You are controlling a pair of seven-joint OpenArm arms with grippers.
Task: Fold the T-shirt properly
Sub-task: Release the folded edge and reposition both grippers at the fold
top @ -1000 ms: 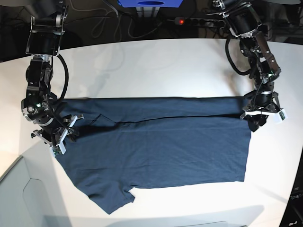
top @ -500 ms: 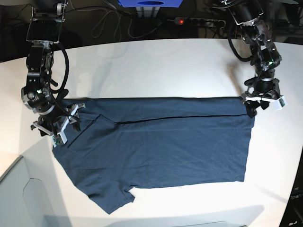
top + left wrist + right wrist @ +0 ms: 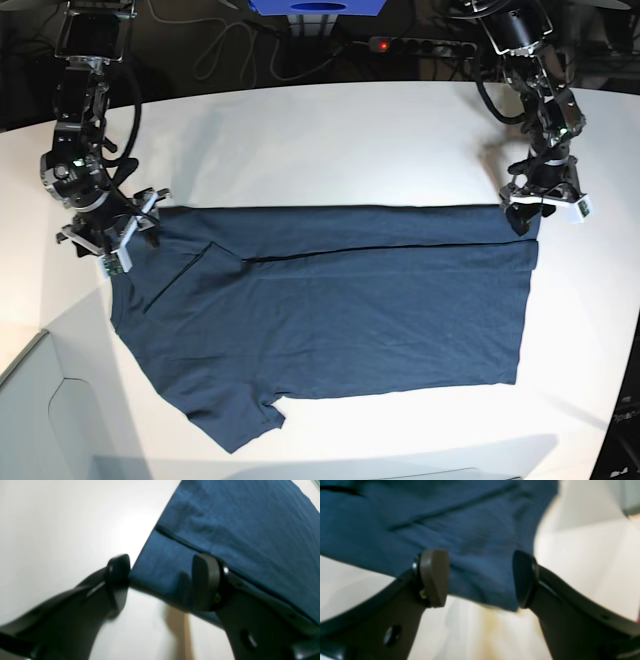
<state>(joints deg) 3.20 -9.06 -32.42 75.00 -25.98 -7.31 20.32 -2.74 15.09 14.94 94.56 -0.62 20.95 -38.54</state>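
Gripping the fold cleanly calls for bringing the left gripper (image 3: 160, 582) and right gripper (image 3: 480, 577), both open and holding nothing, to the corners of the T-shirt (image 3: 330, 310) lying flat just beyond their fingertips, without snagging its folded edge.

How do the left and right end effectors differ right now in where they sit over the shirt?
The left end effector hangs at the T-shirt's hem-end corner; the right end effector hangs at the shoulder end. In the wrist views, the left straddles the cloth's edge, one finger over the table, while the right frames mostly cloth. Both are open, holding nothing.
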